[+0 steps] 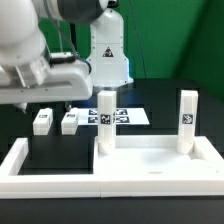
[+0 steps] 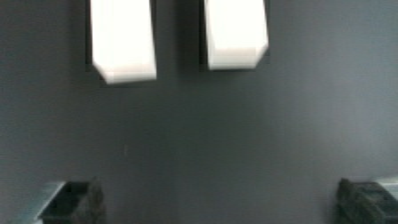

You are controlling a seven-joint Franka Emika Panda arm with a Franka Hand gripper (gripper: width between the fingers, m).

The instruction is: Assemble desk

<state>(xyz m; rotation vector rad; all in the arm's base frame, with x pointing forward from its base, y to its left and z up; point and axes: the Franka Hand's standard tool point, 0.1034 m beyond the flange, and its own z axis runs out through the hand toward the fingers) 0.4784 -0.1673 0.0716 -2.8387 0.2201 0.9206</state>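
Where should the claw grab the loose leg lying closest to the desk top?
Come straight down from above and pinch the leg across its two long flat sides, near mid-length. It lies flat on the table, leaving those parallel sides exposed. There is a gap beside the other loose leg to slip into, and the open claw looks wide enough.

The desk top point(image 1: 150, 160), lower right in the exterior view, looks like smooth white plastic with a matt finish. The upright legs point(image 1: 105, 122) on it and the loose legs point(image 1: 42, 121) at centre left show the same plain white plastic, smooth and dull. The table point(image 2: 196, 140) is dark and matt. The arm casing point(image 1: 25, 55), upper left, is glossy white with soft highlights.
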